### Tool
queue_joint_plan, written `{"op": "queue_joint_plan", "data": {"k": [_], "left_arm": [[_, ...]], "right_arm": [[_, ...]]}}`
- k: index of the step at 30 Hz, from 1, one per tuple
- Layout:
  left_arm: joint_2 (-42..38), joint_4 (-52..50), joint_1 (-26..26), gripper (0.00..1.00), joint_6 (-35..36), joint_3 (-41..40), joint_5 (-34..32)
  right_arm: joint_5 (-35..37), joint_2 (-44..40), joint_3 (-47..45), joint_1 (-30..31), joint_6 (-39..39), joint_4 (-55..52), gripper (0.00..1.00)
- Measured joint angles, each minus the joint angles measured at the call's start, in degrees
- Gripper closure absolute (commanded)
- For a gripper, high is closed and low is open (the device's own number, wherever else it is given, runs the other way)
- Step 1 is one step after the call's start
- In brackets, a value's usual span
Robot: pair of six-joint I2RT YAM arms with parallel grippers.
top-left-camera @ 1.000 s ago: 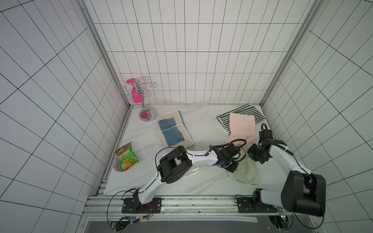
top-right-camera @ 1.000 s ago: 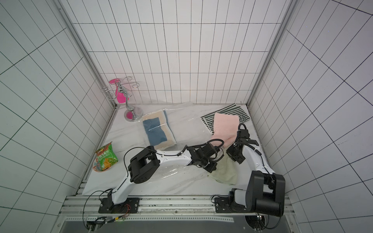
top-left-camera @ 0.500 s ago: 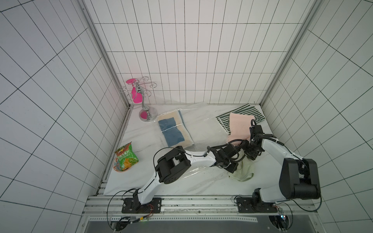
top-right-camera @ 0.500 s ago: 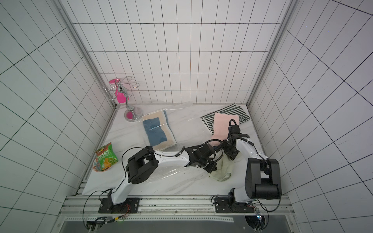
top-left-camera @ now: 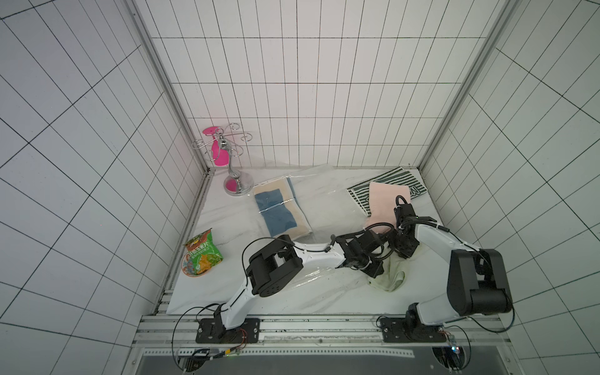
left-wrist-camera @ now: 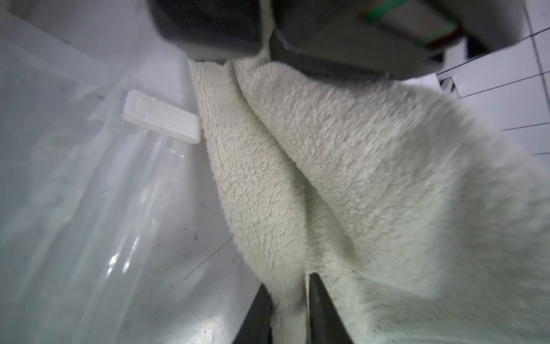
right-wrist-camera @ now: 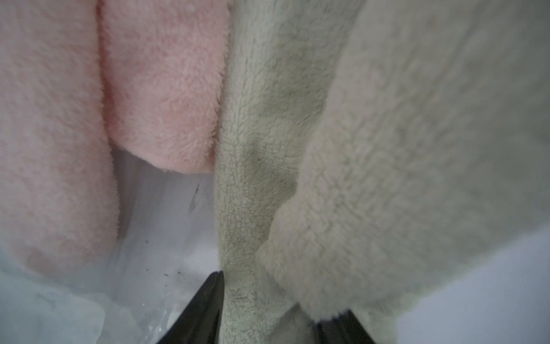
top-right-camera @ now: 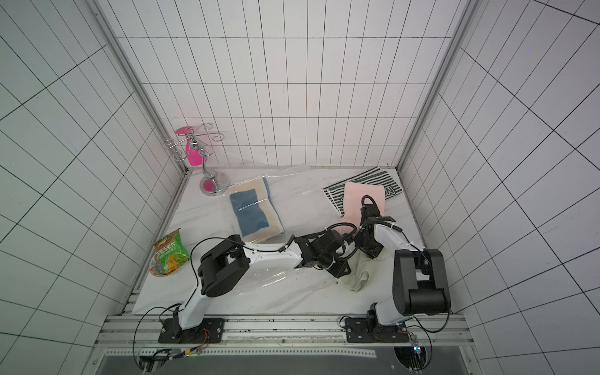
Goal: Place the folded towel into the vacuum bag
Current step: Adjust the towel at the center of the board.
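Have pale green towel in half-open right claw. Left claw has it too, but is starting to open. Fold towel on table beside vacuum bag.

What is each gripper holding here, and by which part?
Neither grips the pale towel firmly: left gripper is opening around a folded edge, right gripper is half open around a thicker bunched fold.

You have bright, even, diffuse light in both top views, with only faint, soft shadows on the table. The vacuum bag throws small white glints near the front. Lines on the tiled walls splay toward the frame edges. Your wrist views are dimmer and grayer. In the left one the pale towel is fairly crisp while the dark housing smears. In the right one the pink towel stays soft throughout.
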Motion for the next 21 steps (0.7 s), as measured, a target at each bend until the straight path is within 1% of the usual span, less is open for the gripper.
{"op": "queue_joint_plan", "data": {"k": [5, 7, 8, 11, 13, 14, 15, 18, 19, 21], "left_arm": [[-4.4, -0.9, 0.0, 0.62, -0.3, -0.2, 1.2], [-6.1, -2.6, 0.0, 0.59, -0.1, -0.2, 1.5], [-7.0, -3.6, 0.0, 0.57, 0.1, -0.2, 1.5], [-11.4, -7.1, 0.1, 0.52, 0.8, -1.7, 1.1], [-16.0, -9.9, 0.4, 0.47, 1.5, -3.8, 0.2], [-18.5, -11.0, 0.7, 0.45, 1.9, -4.9, -0.5], [-21.2, -12.3, 1.3, 0.42, 2.6, -6.2, -1.4], [-28.1, -15.5, 3.6, 0.35, 5.2, -9.9, -5.9], [-29.7, -16.7, 4.4, 0.31, 6.4, -10.9, -8.0], [-31.0, -19.5, 5.3, 0.25, 8.3, -12.0, -11.8]], "right_arm": [[-0.3, -1.2, -1.7, -1.1, -0.7, 1.5, 0.72], [-0.8, -1.7, -2.3, -2.0, -1.1, 1.7, 0.85], [-1.0, -2.3, -2.8, -2.5, -1.3, 1.9, 0.86], [-2.7, -4.8, -4.3, -3.9, -1.5, 3.2, 0.87], [-3.4, -6.4, -5.2, -4.3, -1.7, 3.6, 0.87], [-3.5, -7.1, -5.5, -4.4, -1.8, 3.5, 0.84], [-3.5, -8.0, -5.8, -4.5, -2.1, 3.2, 0.76], [-3.3, -9.5, -6.3, -4.7, -2.8, 1.7, 0.44], [-3.2, -9.1, -6.2, -4.7, -3.1, 1.4, 0.37], [-3.0, -7.4, -5.3, -4.8, -3.4, 0.4, 0.3]]}}
